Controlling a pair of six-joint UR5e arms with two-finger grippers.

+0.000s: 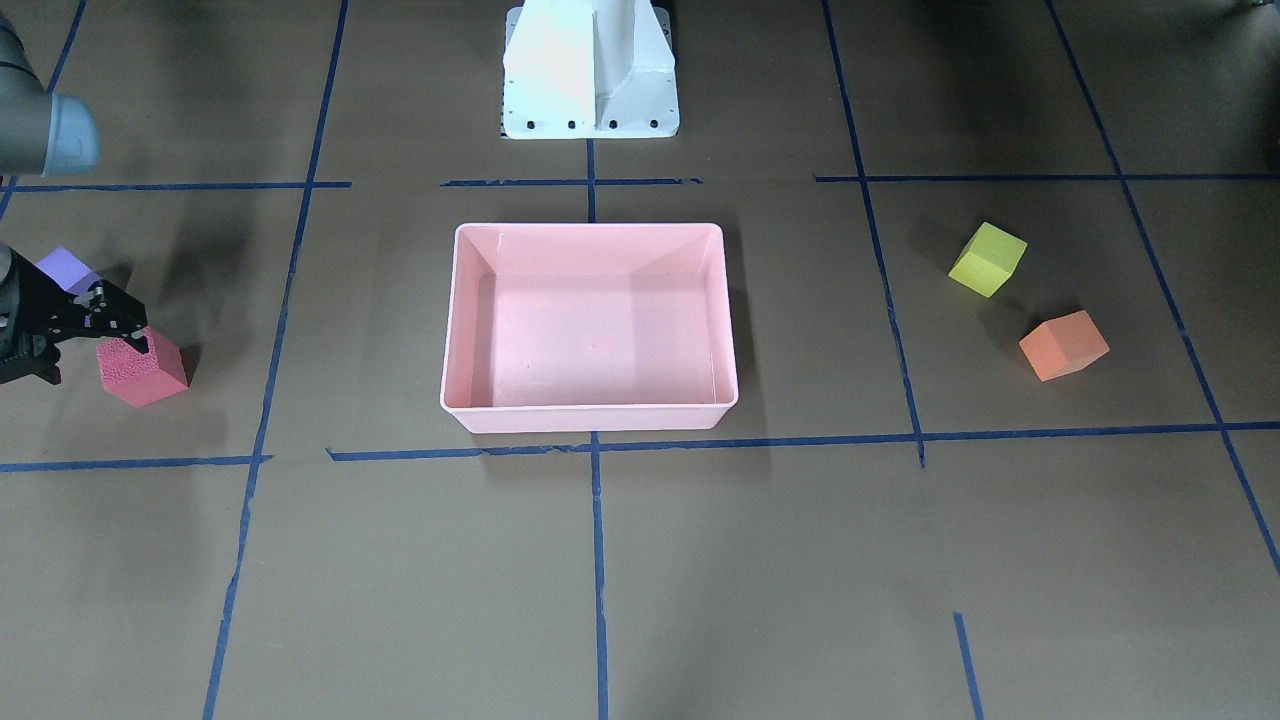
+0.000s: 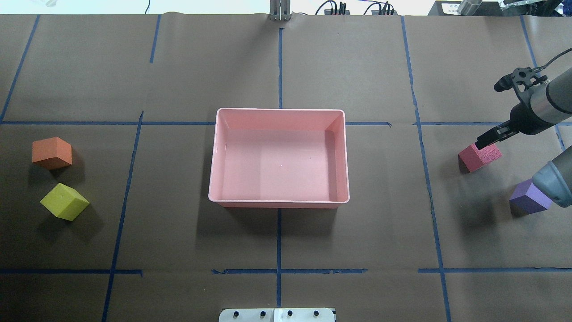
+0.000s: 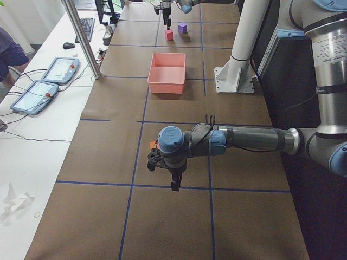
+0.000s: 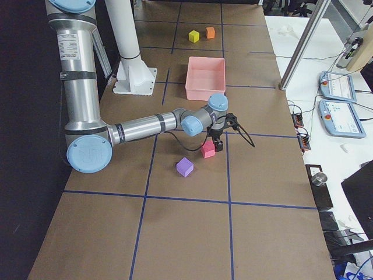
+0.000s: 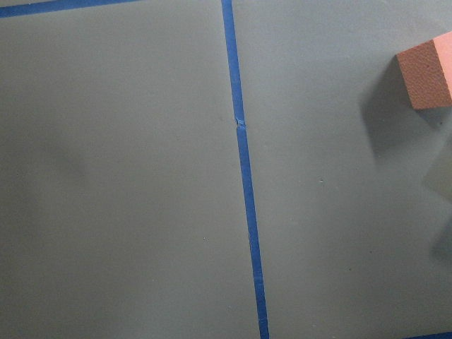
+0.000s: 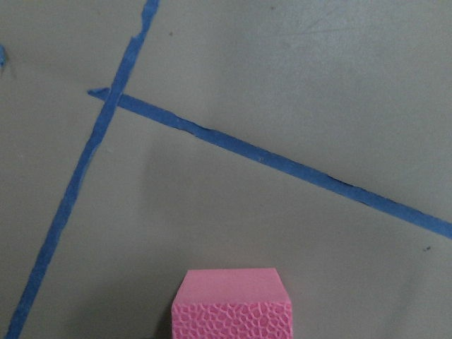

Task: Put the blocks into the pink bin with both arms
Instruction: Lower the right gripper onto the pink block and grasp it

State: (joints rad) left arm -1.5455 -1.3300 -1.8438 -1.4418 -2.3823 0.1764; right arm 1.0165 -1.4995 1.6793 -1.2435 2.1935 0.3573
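We saw the orange block (image 2: 52, 153) and yellow-green block (image 2: 65, 202) left on the counter (image 2: 178, 67), the left tool (image 3: 172, 183), its opening impossible to tell, the pink bin (image 2: 280, 110) centred, the right tool (image 1: 90, 356) open, gripping nothing, over the red-pink block (image 2: 480, 157) near the purple block (image 2: 529, 201)

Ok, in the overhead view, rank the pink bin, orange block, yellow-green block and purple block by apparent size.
1. pink bin, by far the largest.
2. orange block and yellow-green block: they look alike, so not ranked.
purple block: partly hidden behind the right arm, so unsure.
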